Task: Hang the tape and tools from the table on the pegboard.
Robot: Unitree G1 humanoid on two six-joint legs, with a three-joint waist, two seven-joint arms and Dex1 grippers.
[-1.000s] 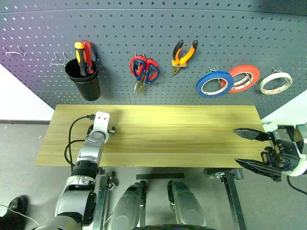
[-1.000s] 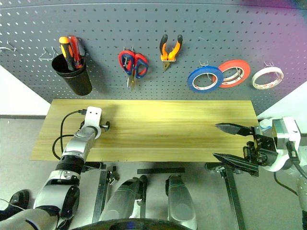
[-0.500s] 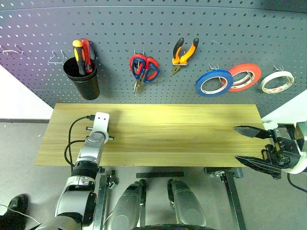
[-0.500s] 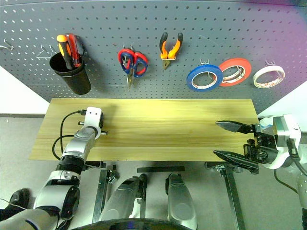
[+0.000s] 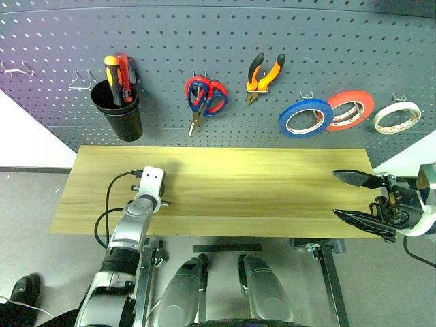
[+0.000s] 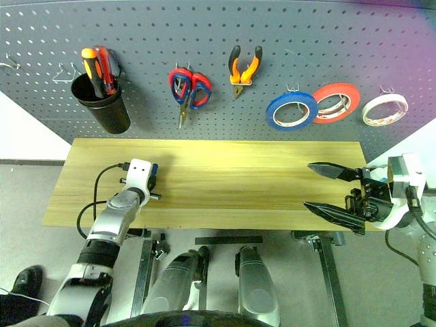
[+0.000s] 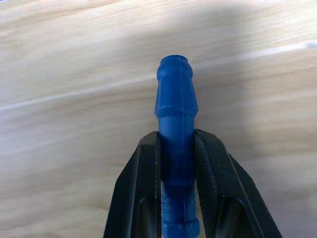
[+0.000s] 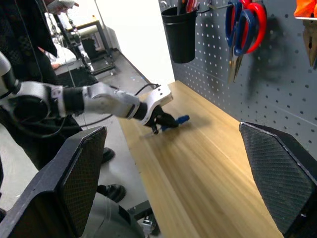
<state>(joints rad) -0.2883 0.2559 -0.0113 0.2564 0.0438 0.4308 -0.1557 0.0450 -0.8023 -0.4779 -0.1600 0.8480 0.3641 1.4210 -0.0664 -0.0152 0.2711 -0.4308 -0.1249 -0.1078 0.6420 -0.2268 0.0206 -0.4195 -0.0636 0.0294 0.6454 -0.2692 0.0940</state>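
Left gripper (image 7: pixel 177 198): nearest the robot, at about 8 o'clock over the table – its two black fingers (image 7: pixel 143 193) are clamped on the blue-handled screwdriver (image 7: pixel 177 119), gripping the handle's waist so the butt end juts out past the tips.
Why held so: a mid-handle pinch probably keeps the tool steady for the carry to the board (my reading, not something seen).
Right gripper (image 5: pixel 362 197): at 4 o'clock by the table's right end, jaws spread wide with nothing between them, pointing in across the wood – it looks parked clear of the left arm's path.
Table (image 5: pixel 272 191): pale wood planks running left to right, bare apart from the screwdriver held just over it.
Pegboard (image 5: pixel 225 34): dark grey, at 12 o'clock behind the table.
Blue tape (image 5: pixel 304 118): already on a hook at 1 o'clock, overlapping a red-orange roll (image 5: pixel 348 110); a white roll (image 5: pixel 394 116) sits at 2 o'clock.
Pliers (image 5: pixel 263 76): hung at 12 o'clock.
Red-handled scissors (image 5: pixel 204 99): hung just left of the pliers.
Black cup (image 5: pixel 119 112): at 10 o'clock, holding red and yellow screwdrivers.
Room: grey floor and a person standing off to the left side, seen from the right wrist.
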